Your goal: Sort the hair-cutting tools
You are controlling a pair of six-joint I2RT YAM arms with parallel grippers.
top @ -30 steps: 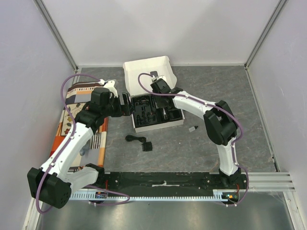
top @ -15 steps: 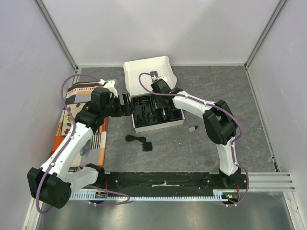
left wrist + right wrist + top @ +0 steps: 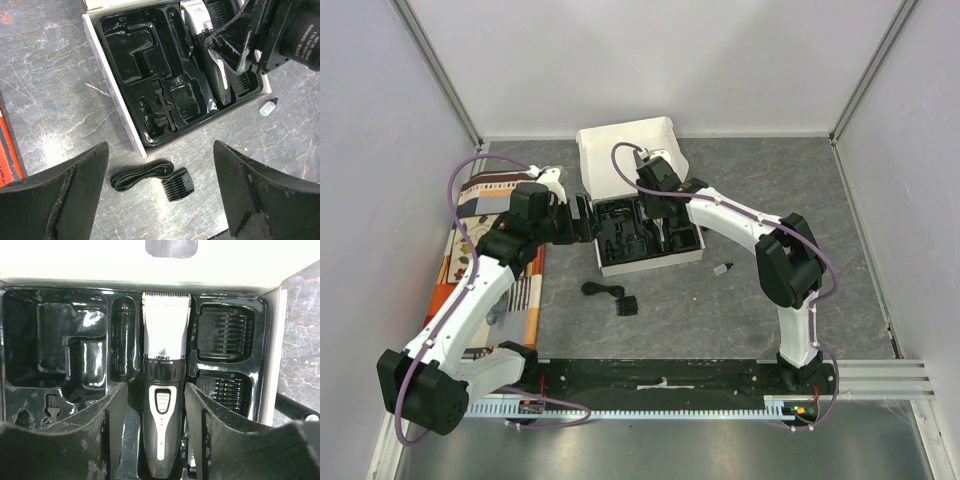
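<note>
Nearest the arm bases, the coiled cable [image 3: 141, 175] and a comb guard [image 3: 178, 184] lie just beside each other on the grey table [image 3: 720, 320]. A small bottle [image 3: 268, 106] rests near the right corner of the white box [image 3: 114, 97]. The left gripper [image 3: 584, 216] hangs spread wide at the box's left edge. Farther in, the right gripper [image 3: 156, 395] straddles the clipper [image 3: 165, 355], which lies in the black tray [image 3: 30, 340], its fingers apart on either side.
</note>
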